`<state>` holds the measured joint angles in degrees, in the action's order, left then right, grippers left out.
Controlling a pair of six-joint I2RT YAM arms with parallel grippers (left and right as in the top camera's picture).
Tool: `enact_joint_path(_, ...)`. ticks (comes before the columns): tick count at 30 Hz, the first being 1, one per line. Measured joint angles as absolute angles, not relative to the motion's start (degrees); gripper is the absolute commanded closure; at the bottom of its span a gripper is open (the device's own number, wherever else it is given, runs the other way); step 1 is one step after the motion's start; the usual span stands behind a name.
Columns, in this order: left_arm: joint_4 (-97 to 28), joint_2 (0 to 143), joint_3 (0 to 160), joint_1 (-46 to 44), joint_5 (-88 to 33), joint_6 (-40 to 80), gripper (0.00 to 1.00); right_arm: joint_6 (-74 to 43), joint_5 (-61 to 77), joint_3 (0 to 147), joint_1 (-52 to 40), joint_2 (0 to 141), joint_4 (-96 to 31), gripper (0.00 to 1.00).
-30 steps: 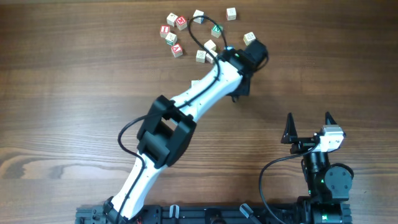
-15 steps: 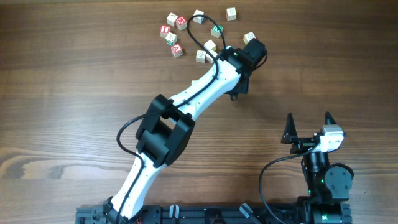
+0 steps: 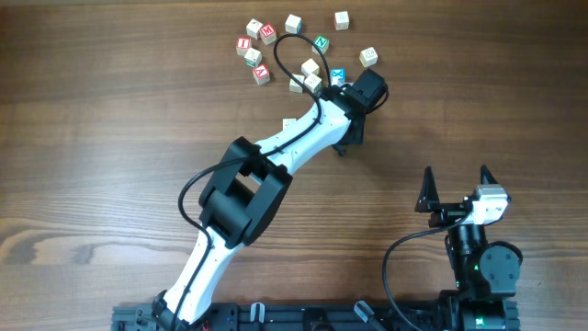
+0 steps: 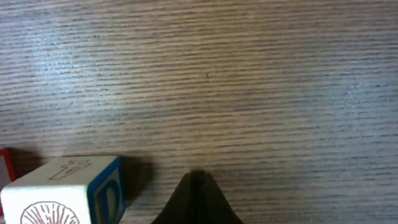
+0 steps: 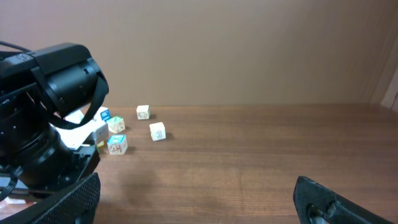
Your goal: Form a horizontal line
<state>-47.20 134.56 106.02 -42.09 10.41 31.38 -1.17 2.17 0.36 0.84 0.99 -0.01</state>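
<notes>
Near the top of the overhead view, two pale beige cubes (image 3: 296, 85) (image 3: 314, 83) lie side by side. A cyan-faced cube (image 3: 338, 75) lies just to their right in a rough row, against my left arm's wrist (image 3: 363, 89). I cannot tell whether all three touch. In the left wrist view my left gripper (image 4: 198, 186) is shut and empty, its tip on the wood. A pale cube with a blue letter D (image 4: 65, 190) sits just left of the tip. My right gripper (image 3: 457, 188) is open and empty at the lower right, and it also shows in the right wrist view (image 5: 196, 199).
Loose cubes lie scattered at the top: red-lettered ones (image 3: 244, 43) (image 3: 267, 34) (image 3: 261, 74), a green-lettered one (image 3: 321, 42) and pale ones (image 3: 293, 23) (image 3: 342, 18) (image 3: 368, 56) (image 3: 310, 66). The left arm (image 3: 239, 193) crosses the table's middle diagonally. A black cable (image 3: 289, 51) loops over the cubes.
The left wrist has moved a little down and to the left. The cyan-faced cube and a second pale cube now show beside it, where the arm covered them before. The right arm has not moved.
</notes>
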Motion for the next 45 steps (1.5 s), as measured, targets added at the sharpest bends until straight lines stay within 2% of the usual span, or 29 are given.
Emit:
enact_joint_path(23,-48.64,134.39,105.89,-38.22,11.77,31.38,0.96,-1.17,2.17,0.36,0.84,0.99,-0.01,0.0)
enact_joint_path(45,-46.61,134.39,105.41,-38.11,15.05,30.68,0.96,-1.17,2.17,0.36,0.84,0.99,-0.01,0.0)
